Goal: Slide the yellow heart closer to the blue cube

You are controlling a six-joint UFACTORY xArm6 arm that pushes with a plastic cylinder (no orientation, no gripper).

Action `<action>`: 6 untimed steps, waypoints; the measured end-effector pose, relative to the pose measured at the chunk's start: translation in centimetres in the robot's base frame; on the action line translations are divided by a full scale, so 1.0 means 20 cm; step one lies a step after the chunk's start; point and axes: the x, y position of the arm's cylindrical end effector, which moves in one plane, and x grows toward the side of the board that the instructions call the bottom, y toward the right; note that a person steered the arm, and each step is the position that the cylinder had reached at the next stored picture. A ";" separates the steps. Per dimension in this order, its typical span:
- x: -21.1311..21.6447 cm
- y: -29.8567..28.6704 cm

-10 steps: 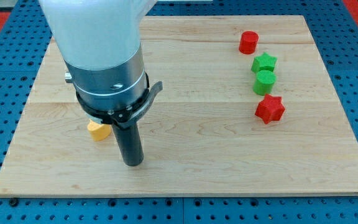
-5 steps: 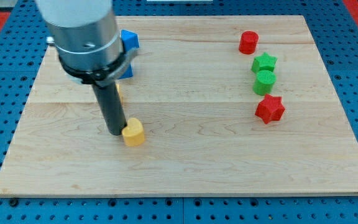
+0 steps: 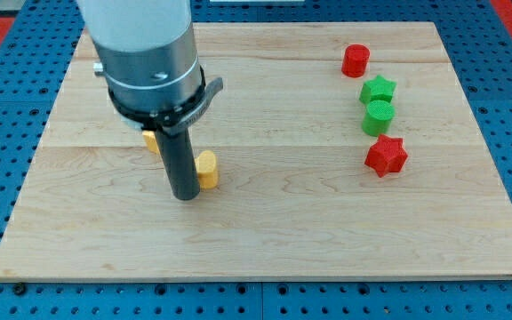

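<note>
A yellow block [image 3: 206, 169], apparently the heart, lies left of the board's middle. My tip [image 3: 185, 197] rests on the board just left of and below it, and the rod's side touches or nearly touches the block. A second yellow block [image 3: 151, 140] peeks out left of the rod, mostly hidden by the arm. The blue cube is hidden behind the arm's body at the view's upper left.
On the view's right of the wooden board [image 3: 327, 231] stand a red cylinder [image 3: 356, 60], a green star [image 3: 378, 89], a green cylinder [image 3: 379, 116] and a red star [image 3: 386, 156], in a rough column.
The yellow block has moved from the left to the right and then a little up. My tip went left, then back right beside it. The arm now covers the blue cube.
</note>
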 end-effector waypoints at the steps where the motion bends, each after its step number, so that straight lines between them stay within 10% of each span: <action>1: -0.13 0.03; 4: -0.41 0.31; 6: 0.03 0.63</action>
